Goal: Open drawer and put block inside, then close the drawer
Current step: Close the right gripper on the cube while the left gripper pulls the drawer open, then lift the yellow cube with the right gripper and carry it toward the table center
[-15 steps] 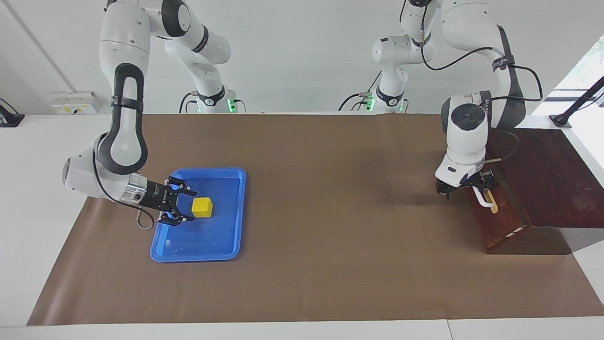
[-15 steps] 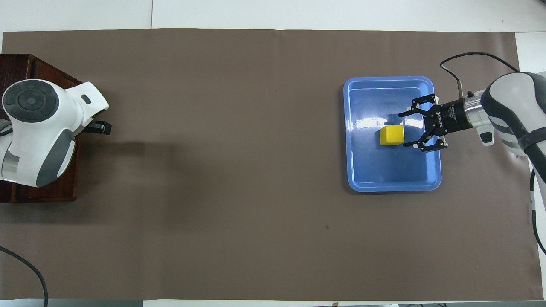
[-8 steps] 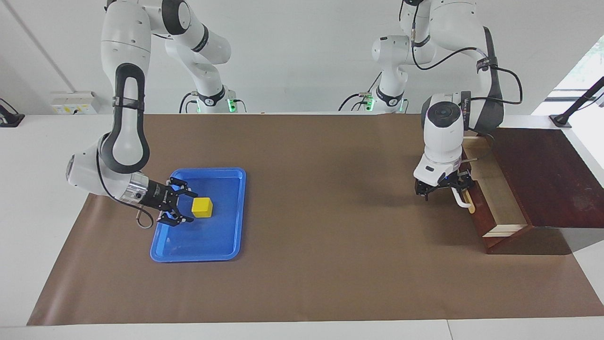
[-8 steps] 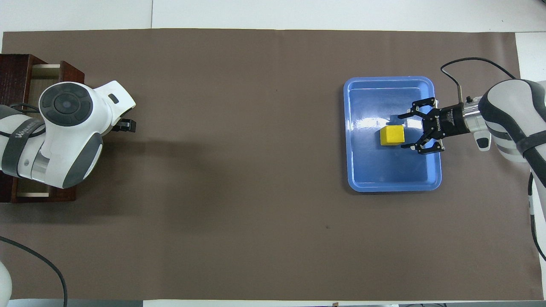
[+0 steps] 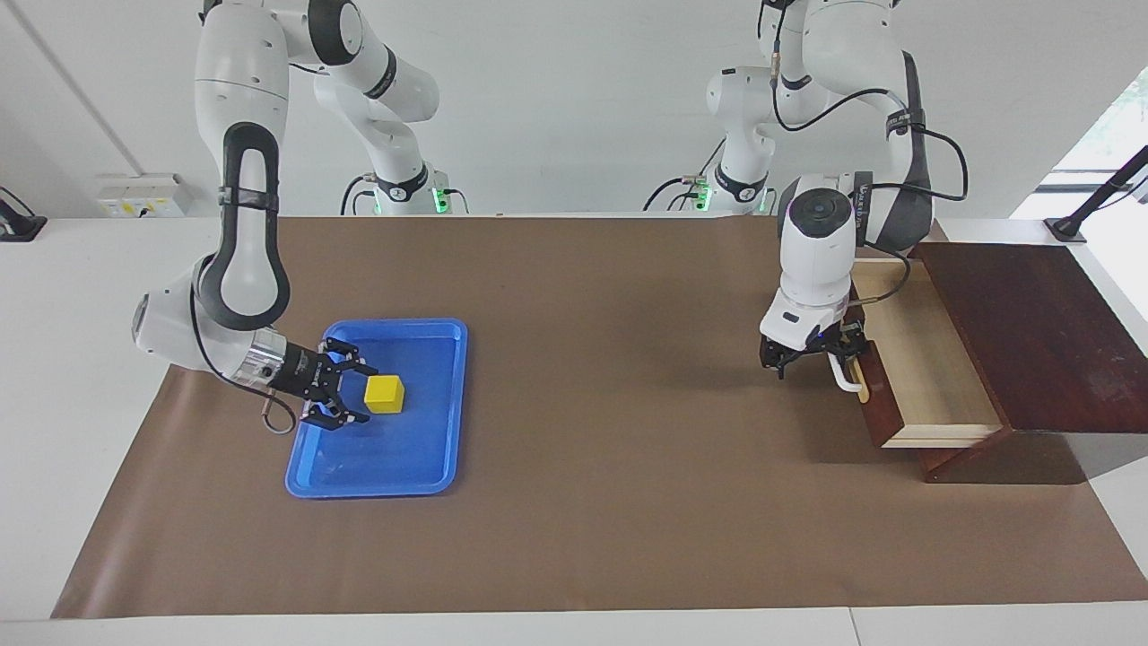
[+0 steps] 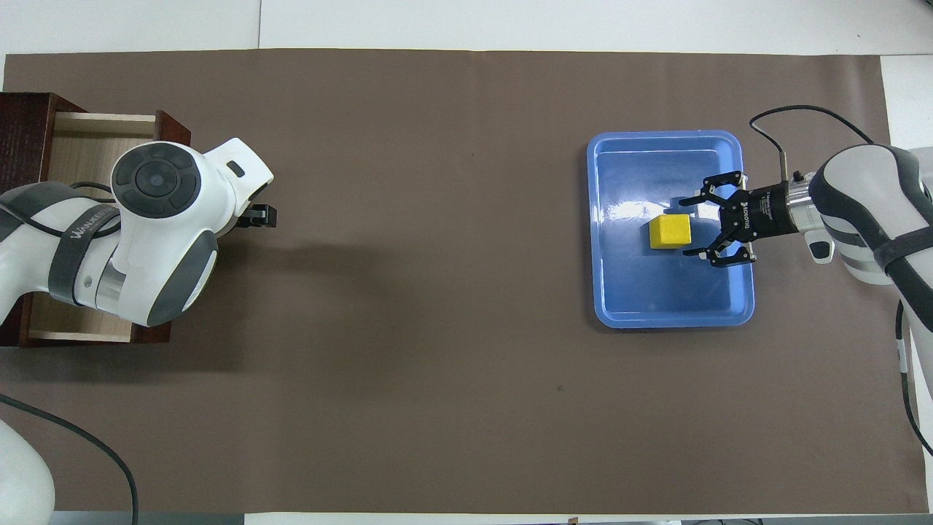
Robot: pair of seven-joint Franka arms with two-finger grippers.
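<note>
The dark wooden drawer [image 5: 924, 377] stands pulled well out of its cabinet [image 5: 1031, 332], showing its light wood inside; it also shows in the overhead view [image 6: 80, 146]. My left gripper [image 5: 821, 352] is open at the drawer's white bar handle [image 5: 841, 375]; in the overhead view the left gripper [image 6: 259, 216] is mostly hidden under the wrist. The yellow block [image 5: 385, 394] lies in the blue tray [image 5: 386, 467]. My right gripper [image 5: 360, 392] is open and low over the tray, its fingertips just beside the block [image 6: 670, 231] and apart from it.
The blue tray [image 6: 670, 306] lies toward the right arm's end of the brown mat [image 5: 592, 502]. The cabinet [image 6: 22, 131] stands at the left arm's end. A black cable [image 6: 802, 117] loops from the right wrist.
My left gripper has pulled the drawer from nearly shut to well open, moving toward the table's middle. My right gripper stays open beside the block.
</note>
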